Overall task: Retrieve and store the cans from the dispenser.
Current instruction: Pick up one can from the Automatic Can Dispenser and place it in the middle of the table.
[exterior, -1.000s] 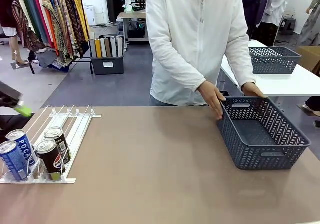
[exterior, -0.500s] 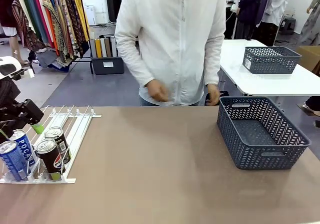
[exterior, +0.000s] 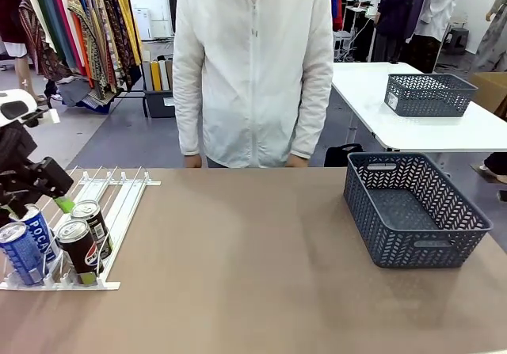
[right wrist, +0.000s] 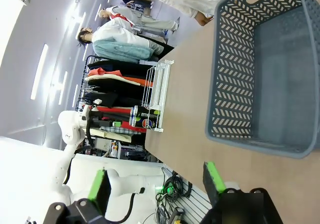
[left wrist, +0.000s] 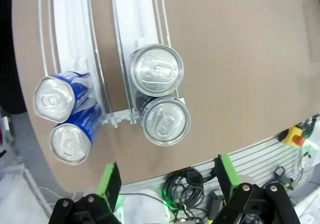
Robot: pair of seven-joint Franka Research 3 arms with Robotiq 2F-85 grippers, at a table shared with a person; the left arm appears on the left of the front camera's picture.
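Observation:
The white wire dispenser (exterior: pixel 119 199) lies at the table's left, with two blue cans (exterior: pixel 22 249) in its left lane and two dark cans (exterior: pixel 81 247) in its right lane, all at the near end. My left gripper (exterior: pixel 40 203) hovers open just above and behind the blue cans. From above, the left wrist view shows the blue cans (left wrist: pixel 61 119), the dark cans' silver tops (left wrist: pixel 159 94) and the dispenser (left wrist: pixel 131 18), with my left gripper (left wrist: pixel 167 180) open and touching none. My right gripper (right wrist: pixel 155 181) is open and empty, near the grey mesh basket (right wrist: pixel 260 68).
The dark grey basket (exterior: pixel 416 211) stands empty at the table's right. A person in a white jacket (exterior: pixel 253 69) stands at the far edge, hands by their sides. The brown table (exterior: pixel 253 243) is bare in the middle. A second basket (exterior: pixel 428 94) sits on a white table behind.
The person let go of the basket, stepped to picture left and stood upright. My left gripper came in from the left edge and settled over the dispenser's cans.

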